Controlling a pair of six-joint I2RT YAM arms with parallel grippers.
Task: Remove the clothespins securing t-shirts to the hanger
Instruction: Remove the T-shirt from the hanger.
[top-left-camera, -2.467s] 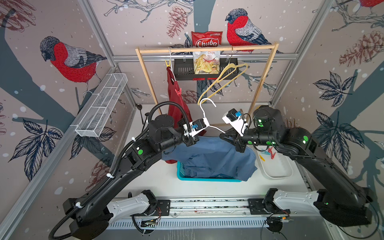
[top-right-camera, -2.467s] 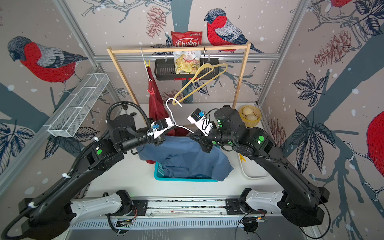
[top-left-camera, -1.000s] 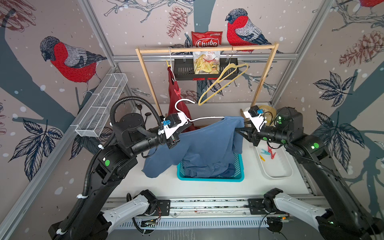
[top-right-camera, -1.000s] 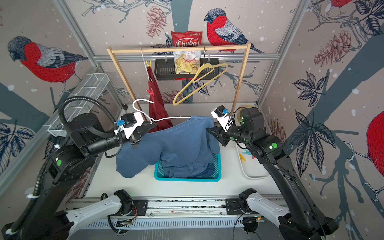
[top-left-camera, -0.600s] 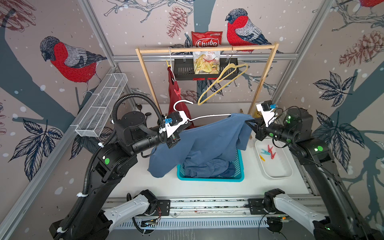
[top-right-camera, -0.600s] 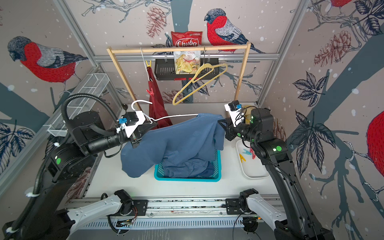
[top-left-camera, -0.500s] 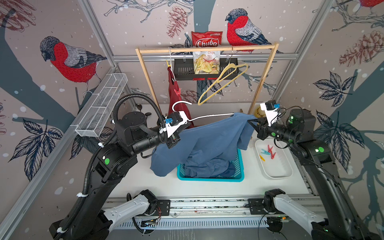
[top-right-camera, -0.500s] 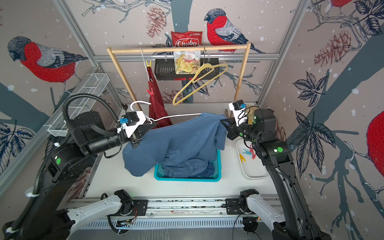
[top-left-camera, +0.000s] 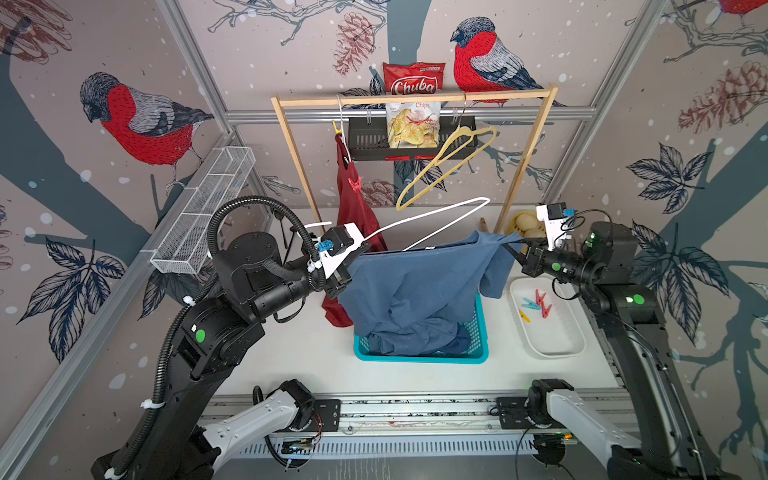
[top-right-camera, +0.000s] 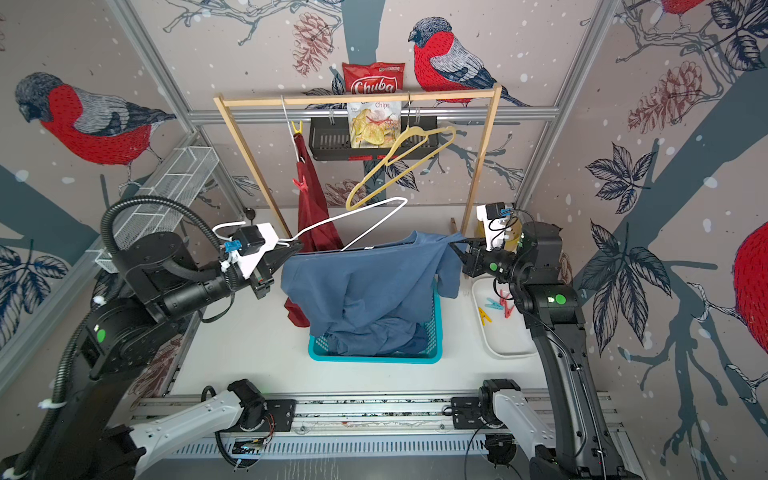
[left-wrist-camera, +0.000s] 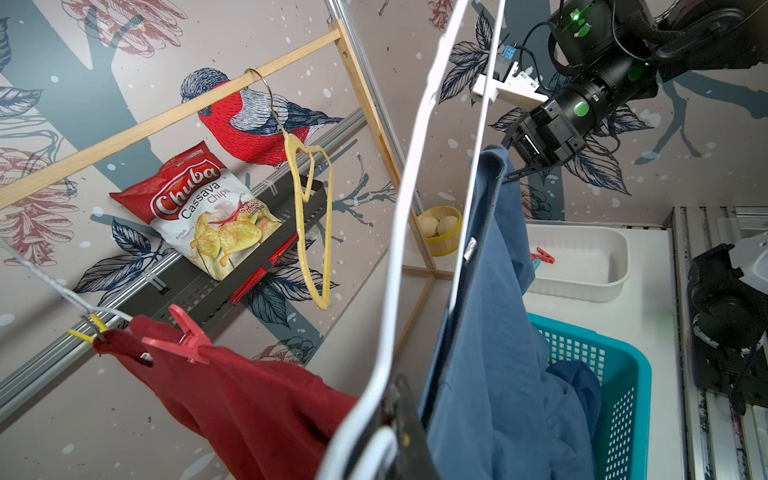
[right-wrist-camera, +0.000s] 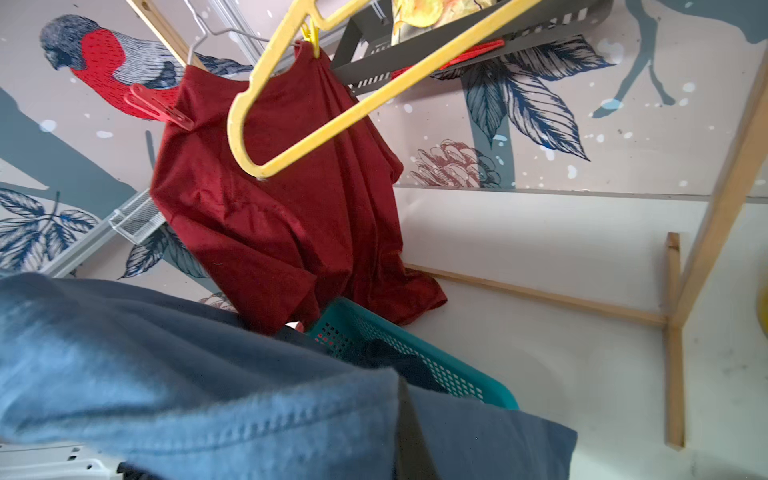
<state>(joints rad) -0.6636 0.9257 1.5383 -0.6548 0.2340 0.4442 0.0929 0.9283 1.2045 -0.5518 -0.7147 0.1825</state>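
clothespins (top-left-camera: 354, 183): spotting a red and a yellow one (top-left-camera: 337, 128) on the dark red t-shirt (top-left-camera: 355, 220) (more in the white tray (top-left-camera: 555, 354)), expecting light, springy clips squeezed at the tails, clamping the white hanger (left-wrist-camera: 392, 266) with the left gripper (top-left-camera: 356, 252), pinching the blue t-shirt (top-left-camera: 415, 286) with the right gripper (top-left-camera: 510, 250).

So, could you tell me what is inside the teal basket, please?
The blue t-shirt hangs down into the teal basket, over darker navy cloth. Its floor and anything beneath are covered.

This is a lab robot cell: aluminium frame posts (top-left-camera: 194, 62), printed bird wall panels (top-left-camera: 137, 120), left arm (top-left-camera: 224, 332) and right arm (top-left-camera: 636, 309) mounted on a base rail (top-left-camera: 415, 410).
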